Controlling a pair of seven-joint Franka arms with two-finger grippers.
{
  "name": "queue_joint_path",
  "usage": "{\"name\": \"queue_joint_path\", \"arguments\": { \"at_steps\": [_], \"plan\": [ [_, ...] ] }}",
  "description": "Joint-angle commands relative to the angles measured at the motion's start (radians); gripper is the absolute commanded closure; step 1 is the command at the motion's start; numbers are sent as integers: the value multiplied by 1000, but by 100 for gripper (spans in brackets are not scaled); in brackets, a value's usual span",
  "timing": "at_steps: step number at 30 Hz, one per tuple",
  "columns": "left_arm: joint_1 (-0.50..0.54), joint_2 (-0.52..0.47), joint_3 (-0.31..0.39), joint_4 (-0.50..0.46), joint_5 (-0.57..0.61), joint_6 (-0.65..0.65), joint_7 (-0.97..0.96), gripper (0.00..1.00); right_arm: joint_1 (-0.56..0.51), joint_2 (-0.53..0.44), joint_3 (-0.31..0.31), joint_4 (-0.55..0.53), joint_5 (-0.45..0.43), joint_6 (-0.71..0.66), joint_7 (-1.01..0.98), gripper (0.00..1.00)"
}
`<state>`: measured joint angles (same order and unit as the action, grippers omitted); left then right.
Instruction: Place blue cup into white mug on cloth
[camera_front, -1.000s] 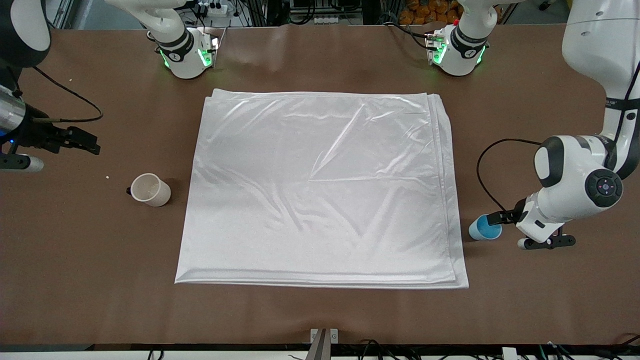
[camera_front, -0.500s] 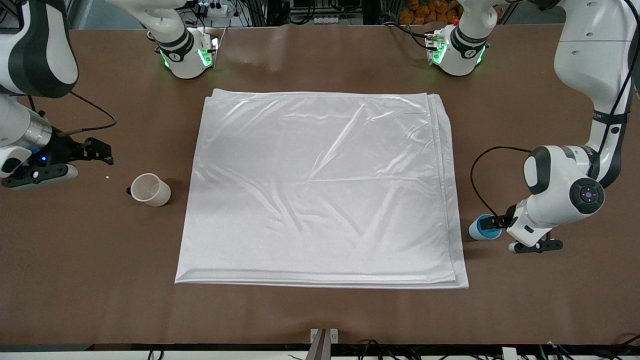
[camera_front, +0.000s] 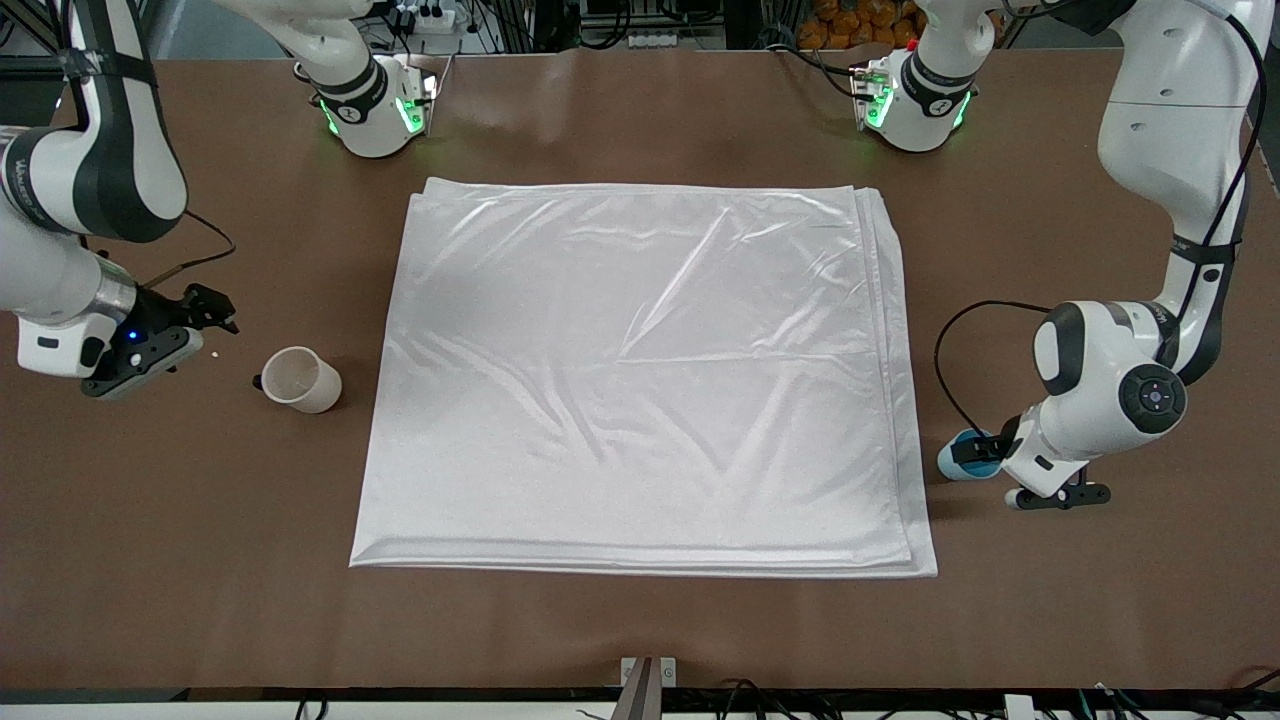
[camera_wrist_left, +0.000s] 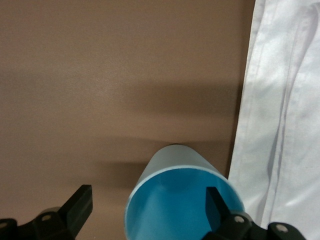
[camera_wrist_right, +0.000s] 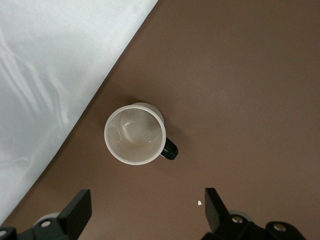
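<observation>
The blue cup (camera_front: 958, 460) stands upright on the bare brown table, just off the edge of the cloth (camera_front: 640, 380) at the left arm's end. My left gripper (camera_front: 978, 450) is open and low at the cup. In the left wrist view one finger (camera_wrist_left: 218, 204) is over the cup's blue inside (camera_wrist_left: 180, 210), the other is outside it, and the gripper (camera_wrist_left: 148, 210) straddles the wall. The white mug (camera_front: 300, 380) stands upright on bare table off the cloth's edge at the right arm's end. My right gripper (camera_front: 212, 312) is open and empty over the table beside the mug (camera_wrist_right: 135, 132).
A small white crumb (camera_front: 215, 353) lies on the table by the mug and also shows in the right wrist view (camera_wrist_right: 199, 202). The mug's dark handle (camera_wrist_right: 170, 149) points away from the cloth (camera_wrist_right: 50, 65). The cloth's layered edge (camera_wrist_left: 285, 125) lies right beside the cup.
My left gripper has moved in onto the blue cup, covering part of it. My right arm has swung in and brought its gripper closer to the white mug. Cup and mug have not moved.
</observation>
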<state>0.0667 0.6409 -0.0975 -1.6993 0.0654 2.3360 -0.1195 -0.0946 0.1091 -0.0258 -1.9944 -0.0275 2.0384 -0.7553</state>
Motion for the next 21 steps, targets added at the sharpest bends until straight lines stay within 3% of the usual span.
{"name": "queue_joint_path", "arguments": {
  "at_steps": [1,6,12,21],
  "plan": [
    [-1,10,-2,12,28,9,-2,24,-17,46,9,0,-34,28,-108,0],
    [-2,10,-2,12,28,9,0,66,-22,76,9,-1,-49,48,-191,0],
    [-5,10,-2,10,28,8,4,97,-28,127,9,0,-54,106,-315,0],
    [-13,2,-2,12,31,8,4,100,-31,176,9,-1,-100,201,-481,0]
  ]
}}
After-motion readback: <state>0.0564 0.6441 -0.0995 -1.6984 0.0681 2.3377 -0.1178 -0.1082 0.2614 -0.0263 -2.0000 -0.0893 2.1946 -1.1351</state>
